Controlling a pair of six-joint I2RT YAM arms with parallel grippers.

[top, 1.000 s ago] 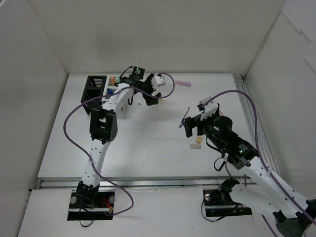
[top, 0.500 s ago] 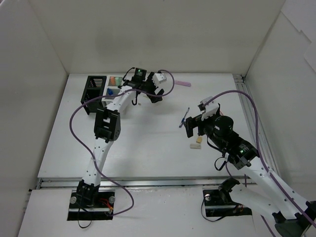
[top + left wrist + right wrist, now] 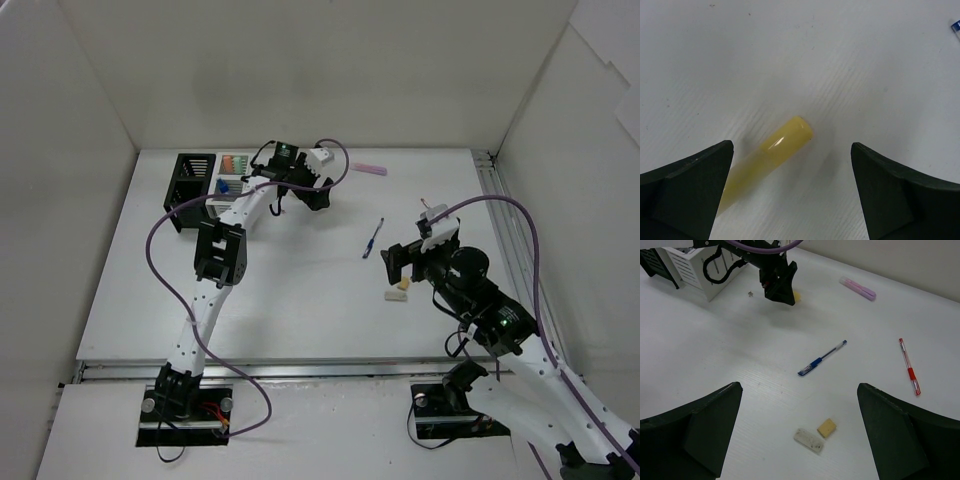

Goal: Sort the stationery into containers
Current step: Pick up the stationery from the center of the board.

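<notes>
Left gripper point(image 3: 791, 147) and right gripper point(image 3: 799, 390) both spread wide, empty.
Glossy, round-ended yellow highlighter point(image 3: 771, 150) lies on the ribbed white table point(image 3: 850, 60), in the gap between the left's matte fingers.

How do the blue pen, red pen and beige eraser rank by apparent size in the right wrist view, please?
Largest: blue pen and red pen, about alike, so unranked.
Smallest: beige eraser.

The left arm point(image 3: 213, 258) reaches far forward with its wrist bent down. The left end effector point(image 3: 312, 197) points downward, its fingers point(image 3: 690, 185) spread wide and holding nothing. The right arm point(image 3: 500, 318) stays folded nearer its base. The right end effector point(image 3: 394, 262) tilts forward and down, its fingers point(image 3: 695, 430) wide apart, empty.
</notes>
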